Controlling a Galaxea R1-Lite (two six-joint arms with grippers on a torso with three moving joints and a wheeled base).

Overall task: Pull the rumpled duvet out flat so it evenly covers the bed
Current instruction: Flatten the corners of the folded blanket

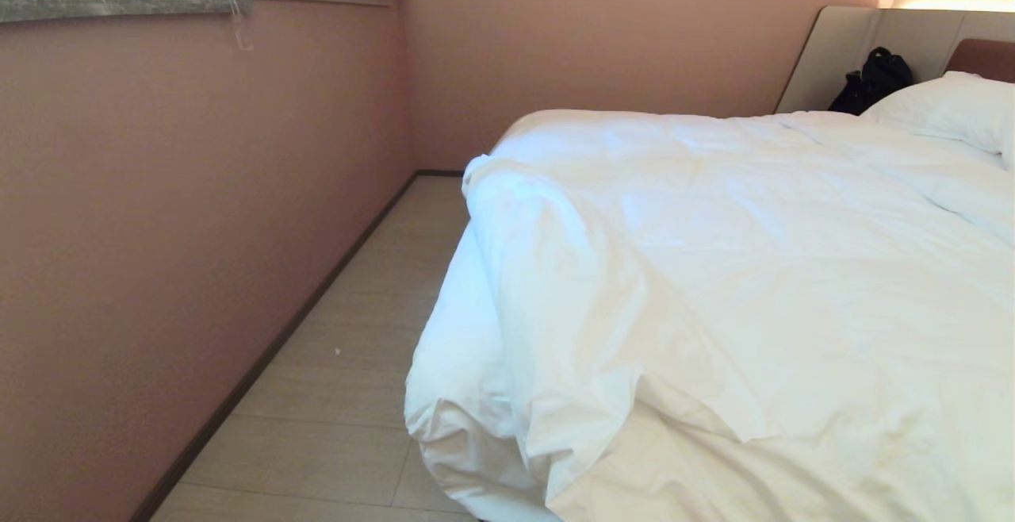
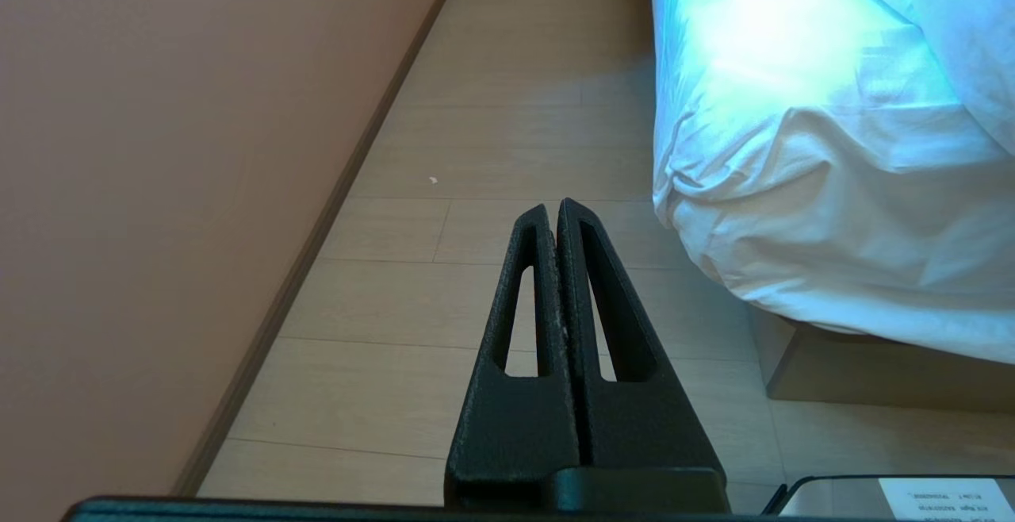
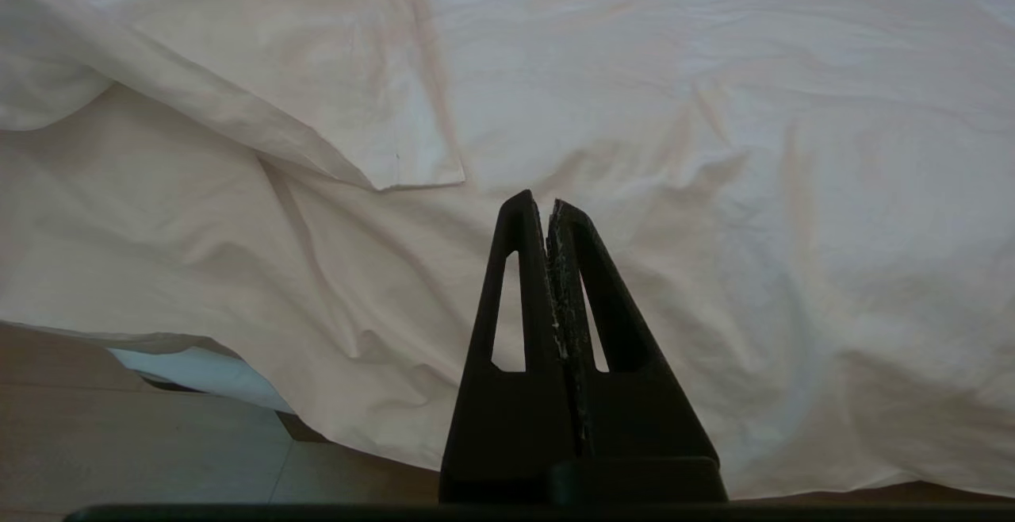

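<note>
The rumpled duvet [image 1: 753,268] lies white and creased over the bed [image 1: 452,324], with one corner folded back near the foot, its flap [image 3: 349,109] showing in the right wrist view. The duvet [image 3: 714,228] hangs over the bed's near edge there. In the left wrist view the bed's sheeted corner [image 2: 833,213] bulges over the taupe plinth [image 2: 872,371]. My left gripper [image 2: 554,206] is shut and empty over the floor beside that corner. My right gripper [image 3: 538,203] is shut and empty, pointing at the duvet, apart from it. Neither arm shows in the head view.
A pink wall [image 1: 174,228] runs along the left, leaving a strip of pale plank floor [image 1: 349,363] between it and the bed. A pillow [image 1: 951,109] and a black bag [image 1: 872,82] sit at the beige headboard [image 1: 840,46]. A window ledge [image 1: 119,6] is high on the left.
</note>
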